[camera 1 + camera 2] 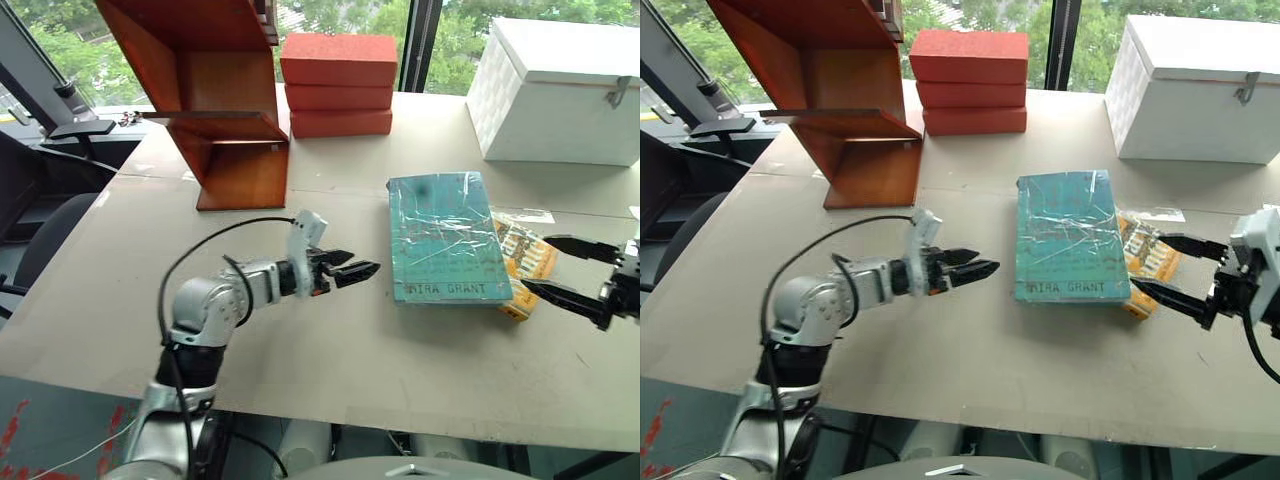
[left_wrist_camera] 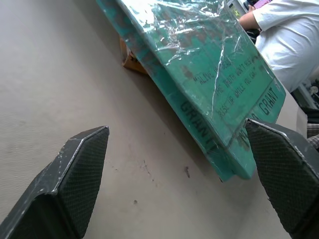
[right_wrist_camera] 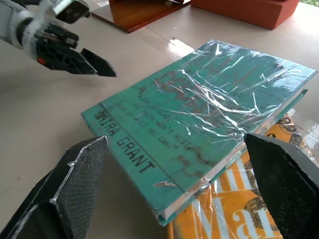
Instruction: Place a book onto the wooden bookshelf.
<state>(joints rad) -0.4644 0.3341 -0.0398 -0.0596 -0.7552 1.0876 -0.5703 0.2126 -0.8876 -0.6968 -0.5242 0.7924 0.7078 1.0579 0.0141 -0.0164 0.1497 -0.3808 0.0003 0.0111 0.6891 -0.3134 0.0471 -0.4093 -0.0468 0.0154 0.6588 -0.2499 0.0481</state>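
Here, book (image 1: 445, 236) flat on table, both grippers' fingers wide, person's white sleeve (image 2: 289, 35) behind.

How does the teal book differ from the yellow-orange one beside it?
The teal book is larger and lies on top; the yellow-orange book is smaller and sits partly underneath, sticking out on the right pincer's side. Both are in shiny plastic wrap.
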